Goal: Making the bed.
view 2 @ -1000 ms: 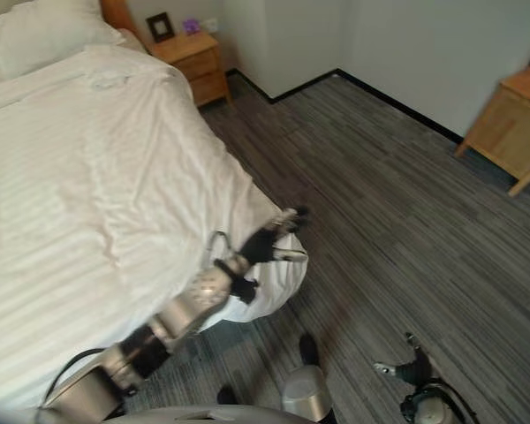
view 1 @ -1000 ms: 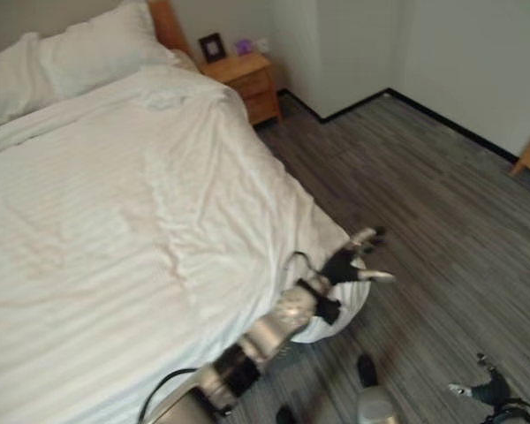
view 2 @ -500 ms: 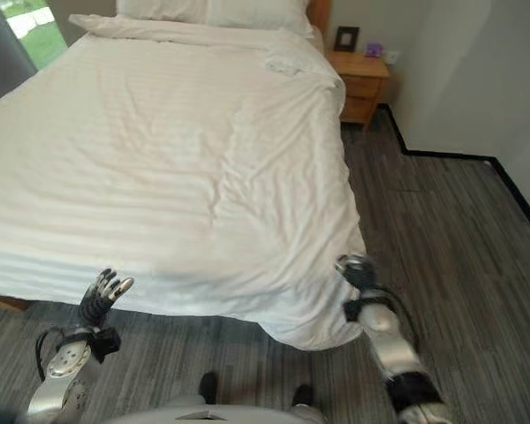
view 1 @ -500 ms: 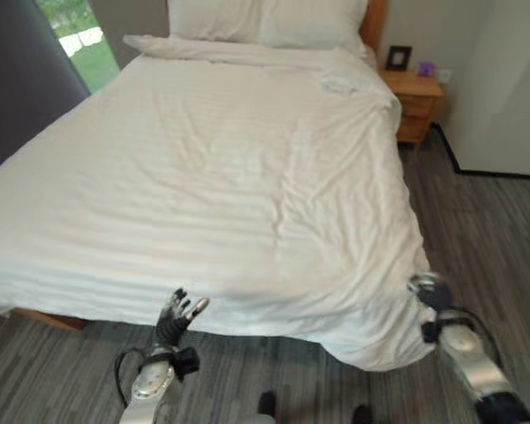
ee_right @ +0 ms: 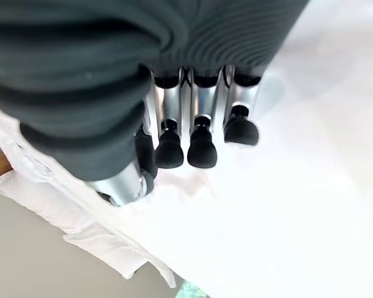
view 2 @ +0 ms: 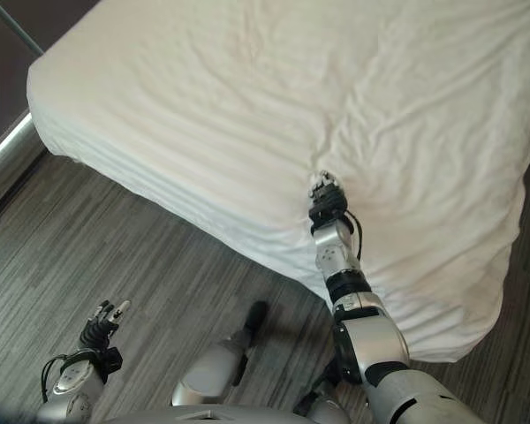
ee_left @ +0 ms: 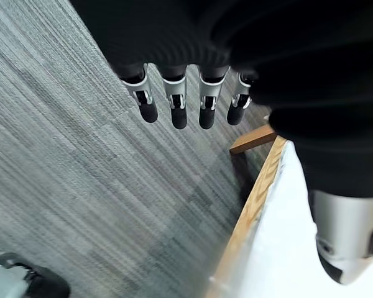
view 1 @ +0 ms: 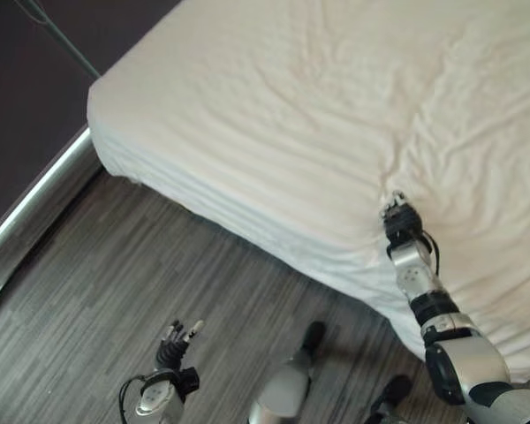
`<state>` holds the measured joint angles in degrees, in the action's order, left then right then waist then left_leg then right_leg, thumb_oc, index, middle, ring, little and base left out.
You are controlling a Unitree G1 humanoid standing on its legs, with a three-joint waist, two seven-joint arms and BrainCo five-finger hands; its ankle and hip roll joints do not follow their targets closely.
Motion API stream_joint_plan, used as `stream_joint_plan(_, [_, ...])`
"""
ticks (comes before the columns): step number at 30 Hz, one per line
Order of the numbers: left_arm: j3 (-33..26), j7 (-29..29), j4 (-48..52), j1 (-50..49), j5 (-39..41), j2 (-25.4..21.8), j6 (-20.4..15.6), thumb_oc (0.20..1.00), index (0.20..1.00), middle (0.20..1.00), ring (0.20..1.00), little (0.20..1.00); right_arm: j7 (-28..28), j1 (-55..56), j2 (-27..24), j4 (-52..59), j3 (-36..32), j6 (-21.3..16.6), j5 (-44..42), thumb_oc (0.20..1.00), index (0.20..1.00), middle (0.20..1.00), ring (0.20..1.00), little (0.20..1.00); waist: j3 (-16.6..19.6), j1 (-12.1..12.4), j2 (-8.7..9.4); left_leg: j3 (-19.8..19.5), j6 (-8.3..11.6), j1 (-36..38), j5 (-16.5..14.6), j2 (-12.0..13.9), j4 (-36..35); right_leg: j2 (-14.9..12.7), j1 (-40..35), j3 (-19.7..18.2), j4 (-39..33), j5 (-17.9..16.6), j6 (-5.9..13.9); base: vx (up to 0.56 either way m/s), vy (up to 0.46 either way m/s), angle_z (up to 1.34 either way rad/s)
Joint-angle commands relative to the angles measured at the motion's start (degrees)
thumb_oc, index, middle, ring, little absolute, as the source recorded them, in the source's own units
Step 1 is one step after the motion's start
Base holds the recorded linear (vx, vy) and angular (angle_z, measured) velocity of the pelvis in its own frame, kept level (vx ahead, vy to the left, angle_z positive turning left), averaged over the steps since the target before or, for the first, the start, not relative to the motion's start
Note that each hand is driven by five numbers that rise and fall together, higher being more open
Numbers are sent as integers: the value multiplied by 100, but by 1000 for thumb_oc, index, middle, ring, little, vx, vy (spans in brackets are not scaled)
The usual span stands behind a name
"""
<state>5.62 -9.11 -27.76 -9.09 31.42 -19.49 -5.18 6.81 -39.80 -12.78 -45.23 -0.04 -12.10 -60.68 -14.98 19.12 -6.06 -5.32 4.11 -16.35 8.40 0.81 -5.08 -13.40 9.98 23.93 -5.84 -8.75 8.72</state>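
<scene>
The white duvet (view 1: pixel 274 106) covers the bed and hangs over its foot edge. Creases run together at a pucker under my right hand (view 1: pixel 399 217), which rests on top of the duvet near that edge. In the right wrist view its fingers (ee_right: pixel 202 148) curl down against the thumb (ee_right: pixel 127 183) with white cloth (ee_right: pixel 298 205) under them. My left hand (view 1: pixel 175 341) hangs low over the grey floor, apart from the bed, with its fingers (ee_left: pixel 177 108) straight and nothing in them.
The bed's near left corner (view 1: pixel 102 97) stands close to a dark wall with a pale rail (view 1: pixel 31 208) along its base. Grey striped floor (view 1: pixel 159 265) runs between them. The bed's wooden frame (ee_left: pixel 252 202) shows under the duvet in the left wrist view.
The camera has swung to the bed's other foot corner. My right hand has gone from the hanging corner up onto the duvet's top. My left hand now sits lower, over the floor.
</scene>
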Motion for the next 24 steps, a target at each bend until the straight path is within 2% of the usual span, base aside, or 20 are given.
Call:
stream_joint_plan(1, [176, 169, 341, 443, 36, -84, -332, 1000, 1000, 1000, 1000, 1000, 395, 656, -557, -230, -495, -218, 317, 200, 200, 200, 200, 200, -202, -311, 68, 145, 533, 91, -223, 283, 8, -492, -348, -238, 84, 466, 406, -49, 97, -1])
stream_joint_plan(4, [308, 376, 465, 408, 195, 22, -198, 1000, 1000, 1000, 1000, 1000, 386, 1479, -721, -116, -935, -237, 439, 200, 200, 200, 200, 200, -262, -588, 117, 227, 418, 151, -276, 167, 8, -656, -272, -326, 84, 316, 491, -43, 160, -5])
stream_joint_plan(5, [331, 442, 462, 417, 229, 70, -137, 1000, 1000, 1000, 1000, 1000, 355, 1799, -818, -114, -1184, -188, 455, 200, 200, 200, 200, 200, -301, -756, 166, 268, 392, 208, -372, 147, 8, -693, -255, -372, 84, 304, 531, -9, 167, -28])
stream_joint_plan(6, [391, 509, 447, 424, 226, 86, -83, 1000, 1000, 1000, 1000, 1000, 337, 2027, -868, -181, -1356, -164, 463, 200, 200, 200, 200, 200, -303, -862, 224, 314, 353, 236, -426, 113, 8, -751, -231, -411, 84, 246, 562, 4, 192, -26])
stream_joint_plan(7, [594, 639, 536, 546, 76, 81, 33, 1000, 1000, 1000, 1000, 1000, 244, 2563, -1047, -188, -1652, -58, 563, 200, 200, 200, 200, 200, -296, -1110, 365, 418, 277, 301, -527, 53, 8, -826, -187, -473, 84, 144, 597, -29, 147, -24])
stream_joint_plan(8, [614, 638, 538, 546, 73, 81, 34, 1000, 1000, 1000, 1000, 1000, 235, 2586, -1050, -178, -1673, -53, 563, 200, 200, 200, 200, 200, -287, -1093, 370, 425, 260, 274, -483, 30, 8, -848, -156, -486, 84, 100, 600, 7, 135, -20])
stream_joint_plan(10, [791, 762, 575, 723, -182, 95, 142, 1000, 1000, 1000, 1000, 1000, 166, 3193, -1072, -172, -1897, 15, 834, 200, 200, 200, 200, 200, -270, -1376, 552, 532, 183, 374, -585, -13, 8, -865, -157, -560, 84, 12, 624, 22, 65, -34])
stream_joint_plan(12, [982, 845, 623, 825, -419, 70, 197, 1000, 1000, 1000, 1000, 1000, 167, 3581, -1061, -330, -2105, 59, 984, 200, 200, 200, 200, 200, -307, -1635, 650, 642, 105, 545, -664, 22, 8, -760, -231, -581, 196, 0, 617, 4, 110, -36])
stream_joint_plan(13, [1030, 891, 700, 826, -525, 52, 183, 1000, 1000, 1000, 1000, 1000, 137, 3788, -1032, -491, -2162, 107, 1130, 200, 200, 200, 200, 200, -386, -1733, 689, 849, 15, 741, -719, 88, 8, -667, -169, -547, 701, 188, 558, -60, 135, -33])
stream_joint_plan(15, [1031, 892, 704, 827, -527, 52, 184, 1000, 1000, 1000, 1000, 1000, 133, 3786, -1033, -493, -2167, 106, 1129, 200, 200, 200, 200, 200, -396, -1715, 697, 870, 7, 731, -684, 79, 8, -680, -132, -577, 728, 170, 555, -60, 82, -62])
stream_joint_plan(16, [1093, 968, 855, 793, -494, 47, 215, 1000, 1000, 1000, 1000, 1000, 61, 3955, -1019, -642, -2211, 155, 1233, 200, 200, 200, 200, 200, -453, -1835, 714, 1118, -19, 934, -689, 208, 8, -477, -110, -576, 1046, 352, 498, -70, 149, -115])
stream_joint_plan(17, [1159, 1064, 1041, 713, -501, -8, 229, 1000, 1000, 1000, 1000, 1000, 33, 4065, -947, -712, -2192, 177, 1359, 200, 200, 200, 200, 200, -515, -1841, 693, 1320, -63, 1106, -697, 294, 8, -317, -149, -504, 1449, 589, 452, -86, 147, -109])
stream_joint_plan(18, [1160, 1064, 1051, 709, -500, -12, 233, 1000, 1000, 1000, 1000, 1000, 33, 4067, -943, -709, -2196, 177, 1361, 200, 200, 200, 200, 200, -518, -1828, 697, 1332, -65, 1093, -663, 294, 8, -316, -128, -515, 1449, 561, 439, -89, 148, -126])
stream_joint_plan(19, [1232, 1148, 1235, 670, -438, -58, 269, 1000, 1000, 1000, 1000, 1000, 27, 4107, -866, -670, -2121, 165, 1431, 200, 200, 200, 200, 200, -534, -1783, 643, 1475, -113, 1154, -617, 356, 8, -248, -132, -394, 1827, 733, 400, -127, 168, -129])
stream_joint_plan(20, [1401, 1373, 1502, 584, -297, -128, 324, 1000, 1000, 1000, 1000, 1000, -1, 4137, -759, -588, -1892, 205, 1737, 598, 598, 598, 598, 598, -491, -1714, 572, 1747, -187, 1242, -623, 439, 43, -252, -265, -114, 2338, 975, 356, -107, 167, -138])
stream_joint_plan(21, [1401, 1375, 1517, 568, -293, -139, 332, 1000, 1000, 1000, 1000, 1000, 12, 4153, -745, -570, -1892, 210, 1749, 1000, 1000, 1000, 1000, 1000, -498, -1694, 587, 1768, -186, 1266, -636, 432, 44, -265, -256, -141, 2381, 1002, 358, -111, 116, -119])
stream_joint_plan(24, [1640, 1765, 2002, 487, -88, -339, 377, 1000, 1000, 1000, 1000, 1000, -104, 4050, -690, -328, -1261, 405, 2603, 1000, 1000, 1000, 1000, 1000, -281, -1415, 542, 2295, -226, 1340, -629, 554, 76, -553, -668, 497, 2460, 973, 306, -91, 26, -133])
